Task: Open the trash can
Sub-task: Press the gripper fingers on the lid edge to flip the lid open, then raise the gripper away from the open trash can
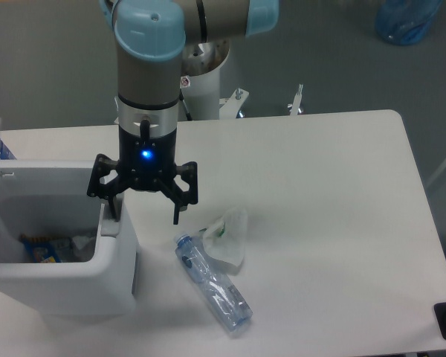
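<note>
The camera looks down at a white surface. The robot arm comes down from the top, and a small blue light glows on its black wrist. The gripper points down at a slant with its two fingers spread wide apart. It holds nothing. The left finger hangs right at the right edge of the trash can, just by the grey tab there, but I cannot tell if it really touches. The right finger hangs over the bare surface. The trash can is a big white box at the left side of the surface. Its top is open, and you can see bits of rubbish down inside it. A white flat part stands up at the far left edge. A clear plastic bottle lies on its side near the trash can, to the right. A crumpled clear wrapper lies touching the bottle's upper end.
</note>
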Robot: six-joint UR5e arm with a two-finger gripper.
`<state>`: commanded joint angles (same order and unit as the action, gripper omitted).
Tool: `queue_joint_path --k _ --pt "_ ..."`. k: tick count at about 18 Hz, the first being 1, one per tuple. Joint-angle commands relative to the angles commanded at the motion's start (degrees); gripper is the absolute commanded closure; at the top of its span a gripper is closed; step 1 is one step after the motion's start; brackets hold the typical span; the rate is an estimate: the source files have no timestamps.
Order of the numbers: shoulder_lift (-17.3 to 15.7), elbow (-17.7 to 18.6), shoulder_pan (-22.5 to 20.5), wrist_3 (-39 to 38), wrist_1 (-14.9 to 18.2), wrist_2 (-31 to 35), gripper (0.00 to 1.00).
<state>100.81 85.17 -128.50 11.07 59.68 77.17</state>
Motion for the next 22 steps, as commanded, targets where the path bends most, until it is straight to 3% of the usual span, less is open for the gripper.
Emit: queue_joint_path --k 8,12,18,22 --pt "0.1 -3.3 -1.9 2.5 -0.8 1.1 0.00" --pt "-0.2 -2.8 -4.4 5.3 -1.7 7.5 0.00" --pt "-0.4 -1.7 -7.4 18.1 0.2 14.2 0.00" --pt "-0.4 -1.7 -9.4 22.9 2.9 15.1 0.00"
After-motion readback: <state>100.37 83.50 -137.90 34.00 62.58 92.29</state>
